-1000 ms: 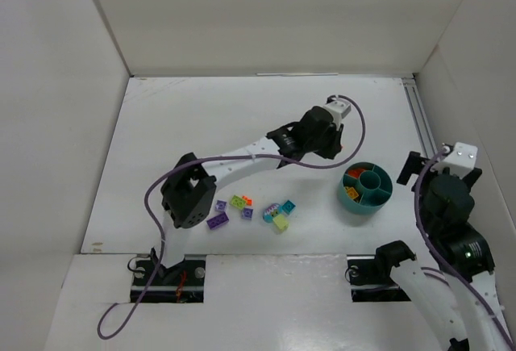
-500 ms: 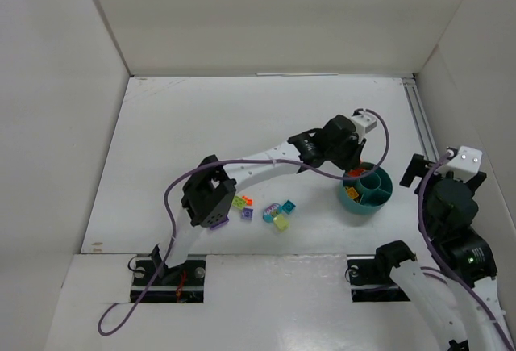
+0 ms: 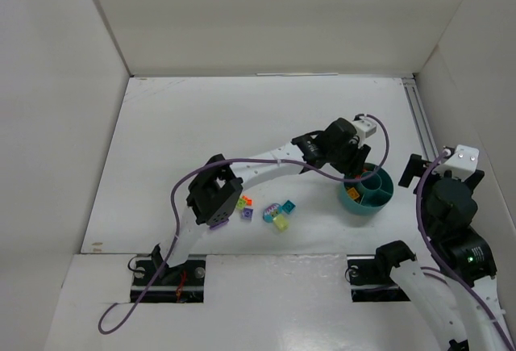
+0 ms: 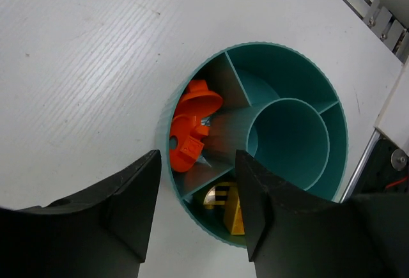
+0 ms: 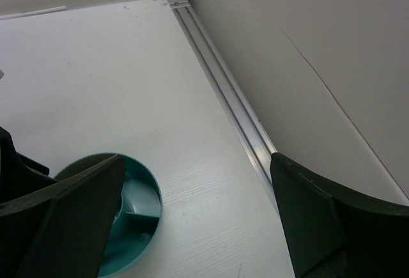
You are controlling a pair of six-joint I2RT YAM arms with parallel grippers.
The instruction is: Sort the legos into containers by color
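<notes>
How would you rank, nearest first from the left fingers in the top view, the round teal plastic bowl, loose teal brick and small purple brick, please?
1. Round teal plastic bowl, under the left fingers.
2. Loose teal brick, mid-table.
3. Small purple brick, farther left.
</notes>
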